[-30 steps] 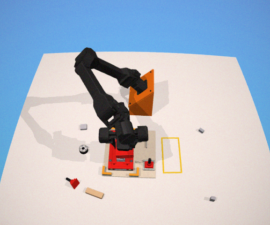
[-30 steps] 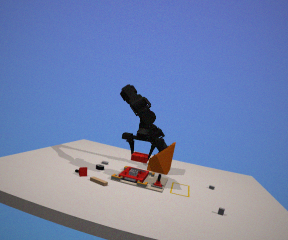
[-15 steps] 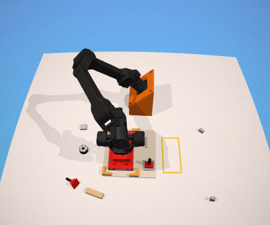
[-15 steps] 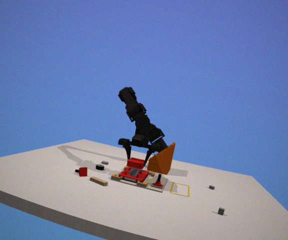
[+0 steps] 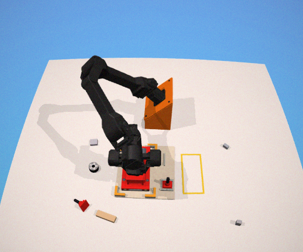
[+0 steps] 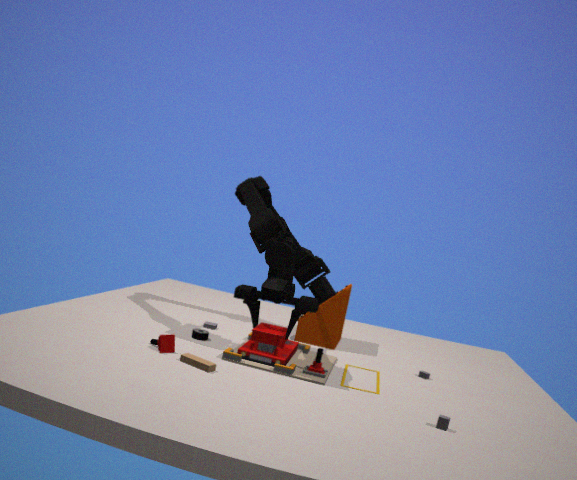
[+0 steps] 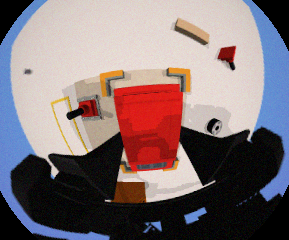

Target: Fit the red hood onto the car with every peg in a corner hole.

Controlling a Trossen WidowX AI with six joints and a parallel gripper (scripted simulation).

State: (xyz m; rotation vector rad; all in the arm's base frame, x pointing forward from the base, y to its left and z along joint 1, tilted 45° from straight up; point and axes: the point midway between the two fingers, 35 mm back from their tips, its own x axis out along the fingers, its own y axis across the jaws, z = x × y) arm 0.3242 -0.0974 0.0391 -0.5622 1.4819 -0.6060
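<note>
My gripper point(image 6: 273, 331) point(image 7: 150, 131) is shut on the red hood point(image 5: 135, 179) point(image 6: 269, 331) point(image 7: 151, 117), one finger at each side. The hood is held roof up and roughly level over the chassis point(image 5: 135, 186) point(image 6: 249, 352), lined up along it. In the exterior view the grey engine block point(image 6: 266, 347) shows below the hood's front edge, so the hood looks slightly raised above the deck. Grey spots show on the deck beside the hood in the top view. Whether pegs meet the holes is hidden. The chassis sits in the jig point(image 5: 170, 151) between orange corner brackets.
A red piece with a black post point(image 5: 167, 184) point(image 6: 316, 365) point(image 7: 88, 108) stands on the jig's right side. A yellow outline point(image 5: 182, 173) lies right of it. The orange arm base point(image 5: 158, 117) is behind. A wheel point(image 5: 93, 167), wooden block point(image 5: 105, 216) and red wedge point(image 5: 84, 205) lie left.
</note>
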